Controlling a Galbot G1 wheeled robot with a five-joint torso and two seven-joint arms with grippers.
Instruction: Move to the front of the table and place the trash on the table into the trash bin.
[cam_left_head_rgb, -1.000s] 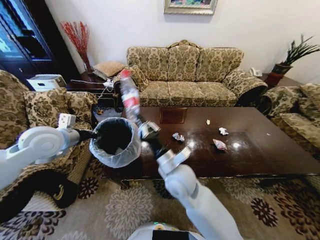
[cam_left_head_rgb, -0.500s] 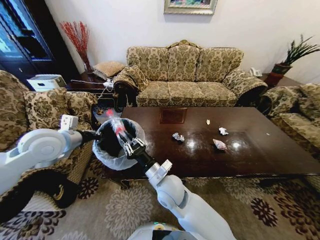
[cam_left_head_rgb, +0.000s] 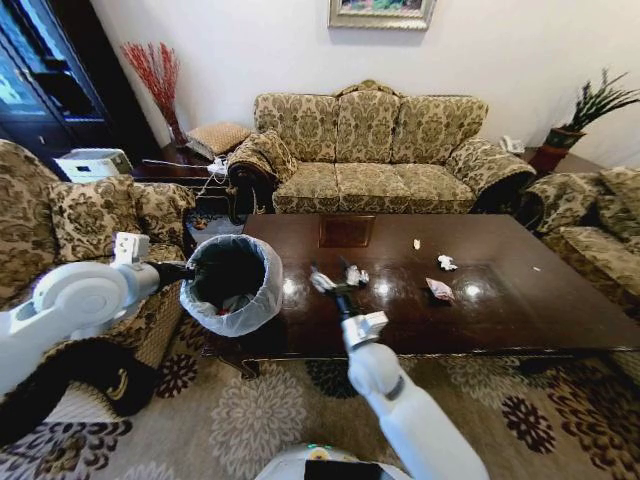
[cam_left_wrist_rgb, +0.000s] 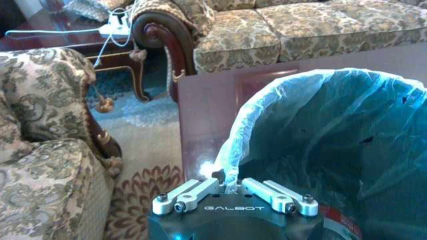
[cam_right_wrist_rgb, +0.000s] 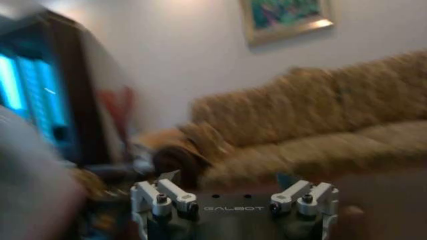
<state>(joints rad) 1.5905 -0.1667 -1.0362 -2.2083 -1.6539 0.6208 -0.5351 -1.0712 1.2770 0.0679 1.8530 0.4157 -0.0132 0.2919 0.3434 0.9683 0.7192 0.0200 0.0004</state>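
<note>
Between picks. Right gripper (cam_left_head_rgb: 333, 281) wide open, empty, over table (cam_left_head_rgb: 520, 310). Left gripper (cam_left_wrist_rgb: 230, 192) pinching trash bin (cam_left_head_rgb: 232, 284) liner at table's corner. Next: reach nearest wrapper (cam_left_head_rgb: 356, 274).

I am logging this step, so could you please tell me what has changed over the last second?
The right tool let go of the pink-labelled bottle into the round, bag-lined trash bin, then swung back, open, over the glossy dark brown table. The left tool stays shut on the bin's rim; the wrappers have not moved.
</note>
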